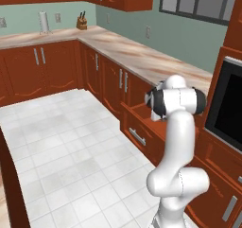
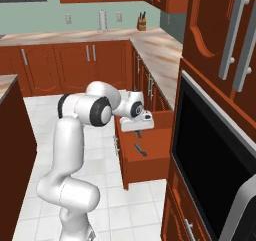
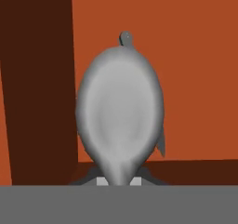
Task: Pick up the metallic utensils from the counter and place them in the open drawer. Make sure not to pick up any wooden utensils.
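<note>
My gripper (image 3: 118,180) is shut on the neck of the small grey metal spoon (image 3: 120,116). The spoon's bowl hangs over the red-brown floor of the open drawer (image 3: 200,79). From the right base view, the gripper (image 2: 138,133) hovers just above the open drawer (image 2: 152,152). A slim dark utensil (image 2: 140,150), apparently the knife, lies on the drawer floor below it. A grey end of that utensil (image 3: 125,37) peeks out behind the spoon. A corner of the counter (image 2: 5,87) shows at far left. The wooden utensils are out of view.
The drawer front with its silver bar handle (image 1: 137,136) juts into the tiled aisle. A black oven (image 2: 210,155) stands right of the drawer. Wall counters (image 1: 142,57) carry a knife block (image 1: 82,22) and a paper roll (image 1: 44,22).
</note>
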Motion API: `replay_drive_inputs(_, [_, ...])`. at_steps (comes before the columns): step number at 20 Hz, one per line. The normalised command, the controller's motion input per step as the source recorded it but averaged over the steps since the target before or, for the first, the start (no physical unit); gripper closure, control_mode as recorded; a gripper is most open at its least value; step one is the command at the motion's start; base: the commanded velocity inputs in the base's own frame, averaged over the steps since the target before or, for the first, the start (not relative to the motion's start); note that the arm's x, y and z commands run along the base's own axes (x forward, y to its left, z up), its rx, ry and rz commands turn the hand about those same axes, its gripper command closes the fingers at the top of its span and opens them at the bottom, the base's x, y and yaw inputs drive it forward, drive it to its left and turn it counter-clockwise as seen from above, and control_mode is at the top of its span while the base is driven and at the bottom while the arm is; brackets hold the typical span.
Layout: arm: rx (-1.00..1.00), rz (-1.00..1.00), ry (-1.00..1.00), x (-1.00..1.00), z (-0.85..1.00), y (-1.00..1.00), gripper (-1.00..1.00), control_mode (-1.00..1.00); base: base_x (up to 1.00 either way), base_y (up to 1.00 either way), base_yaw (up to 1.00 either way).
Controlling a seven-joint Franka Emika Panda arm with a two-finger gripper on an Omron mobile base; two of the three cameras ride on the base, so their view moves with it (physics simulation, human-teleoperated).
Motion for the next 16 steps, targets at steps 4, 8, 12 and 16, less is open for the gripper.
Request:
replay_drive_inputs(4, [0.0, 0.0, 0.0, 0.21, -0.38, -0.06, 1.0, -1.0, 0.0, 0.0, 0.0])
replay_drive_inputs(8, [0.0, 0.0, 0.0, 0.26, -0.39, -0.21, 1.0, -1.0, 0.0, 0.0, 0.0])
replay_drive_inputs(12, [0.0, 0.0, 0.0, 0.32, -0.36, -0.23, 1.0, -1.0, 0.0, 0.0, 0.0])
replay_drive_inputs(16, [0.0, 0.0, 0.0, 0.41, -0.38, -0.14, 1.0, -1.0, 0.0, 0.0, 0.0])
